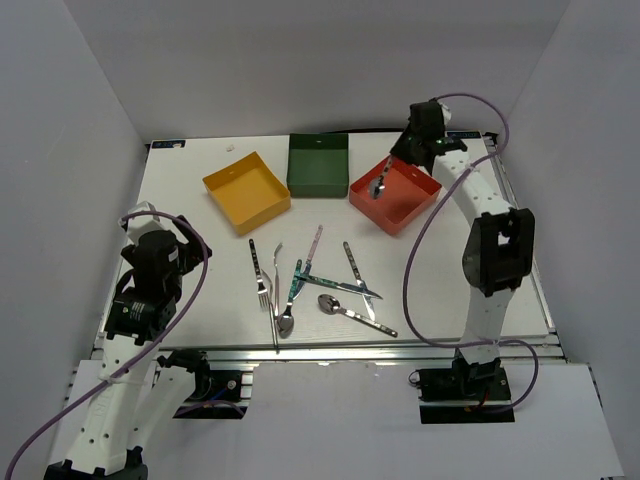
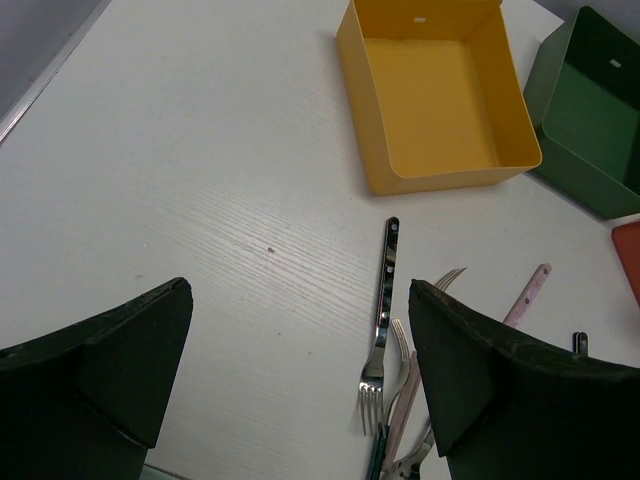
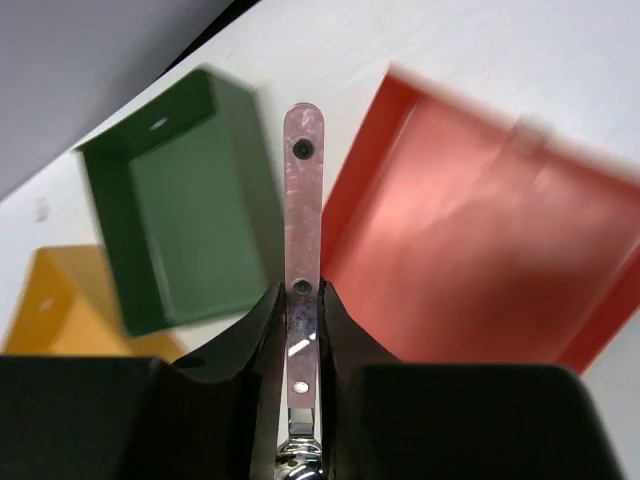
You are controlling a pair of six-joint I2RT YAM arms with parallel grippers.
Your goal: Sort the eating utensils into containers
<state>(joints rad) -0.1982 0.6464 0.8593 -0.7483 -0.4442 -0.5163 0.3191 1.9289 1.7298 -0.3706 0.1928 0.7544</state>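
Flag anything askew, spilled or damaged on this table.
Nothing spilled or damaged. The yellow tray and red tray sit turned at angles, unlike the squared-up green tray; unsorted utensils lie crossed over one another near the front edge.

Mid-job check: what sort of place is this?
Probably a lab test cell, not a kitchen: bare white walls box in a table, two arms bolted at its edge, cutlery near a yellow tray, green tray and red tray.
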